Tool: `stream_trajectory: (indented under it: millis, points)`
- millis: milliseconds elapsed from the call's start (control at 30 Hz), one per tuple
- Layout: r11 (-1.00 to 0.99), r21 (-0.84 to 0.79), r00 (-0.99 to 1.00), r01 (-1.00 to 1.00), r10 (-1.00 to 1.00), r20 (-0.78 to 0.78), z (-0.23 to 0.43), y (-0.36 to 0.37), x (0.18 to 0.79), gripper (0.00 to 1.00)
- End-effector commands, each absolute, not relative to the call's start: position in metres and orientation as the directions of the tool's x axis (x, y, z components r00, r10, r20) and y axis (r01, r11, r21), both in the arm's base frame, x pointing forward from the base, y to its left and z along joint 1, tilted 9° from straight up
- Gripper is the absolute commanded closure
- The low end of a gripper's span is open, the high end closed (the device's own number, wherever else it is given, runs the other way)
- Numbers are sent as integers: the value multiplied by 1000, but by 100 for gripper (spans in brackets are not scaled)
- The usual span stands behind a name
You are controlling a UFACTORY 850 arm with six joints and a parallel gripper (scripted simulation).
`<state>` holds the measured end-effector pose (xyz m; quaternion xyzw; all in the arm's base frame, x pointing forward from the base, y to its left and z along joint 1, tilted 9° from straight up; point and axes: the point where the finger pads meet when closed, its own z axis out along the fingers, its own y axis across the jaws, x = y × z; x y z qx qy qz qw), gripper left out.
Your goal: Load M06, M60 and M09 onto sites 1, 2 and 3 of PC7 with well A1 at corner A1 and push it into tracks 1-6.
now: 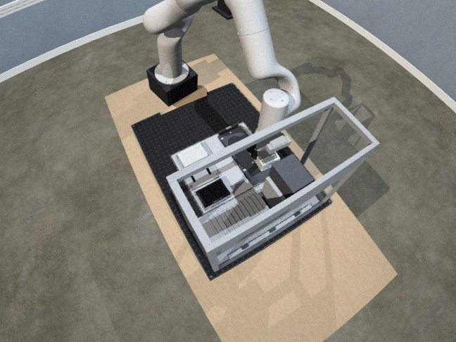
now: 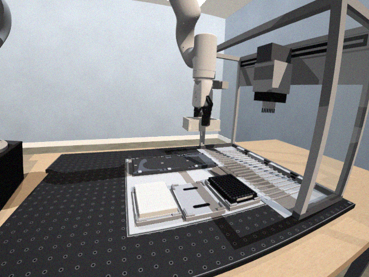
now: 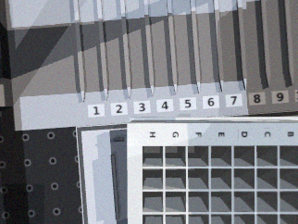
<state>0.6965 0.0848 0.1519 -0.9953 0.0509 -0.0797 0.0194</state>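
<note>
White deep-well block M09 (image 2: 201,123) level, aloft above dark carrier PC7 (image 2: 172,163)

Top view. A white six-joint arm (image 1: 257,48) rises from a black pedestal (image 1: 156,85) on a tan bench (image 1: 312,272) and reaches over a dark perforated breadboard (image 1: 162,129) into a grey open frame (image 1: 353,129). Beneath the frame's near bar, a white gridded deep-well block (image 1: 267,160) hangs at the wrist. A white plate (image 1: 192,153), a black plate (image 1: 212,192), grooved rails (image 1: 235,213) and a dark box-shaped head (image 1: 293,174) are visible.
</note>
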Motion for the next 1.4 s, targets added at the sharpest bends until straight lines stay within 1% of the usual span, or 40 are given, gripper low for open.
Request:
stream_trajectory:
  millis: [0, 300, 367, 800, 867, 933, 1167, 1367]
  points:
    - [-973, -63, 961, -223, -230, 153, 153, 85, 697, 100]
    - [-861, -105, 852, -497, -507, 127, 153, 85, 697, 100]
    - [-861, -105, 852, -497, -507, 127, 153, 85, 697, 100]
    - [-569, -149, 565, -809, -822, 71, 153, 85, 697, 100]
    - [-513, -153, 510, -845, -858, 61, 153, 85, 697, 100]
    - [-513, -153, 510, -845, -858, 61, 153, 85, 697, 100]
    - [-300, -163, 301, -940, -953, 24, 153, 85, 697, 100]
    - [-105, -165, 108, -981, -994, -9, 153, 85, 697, 100]
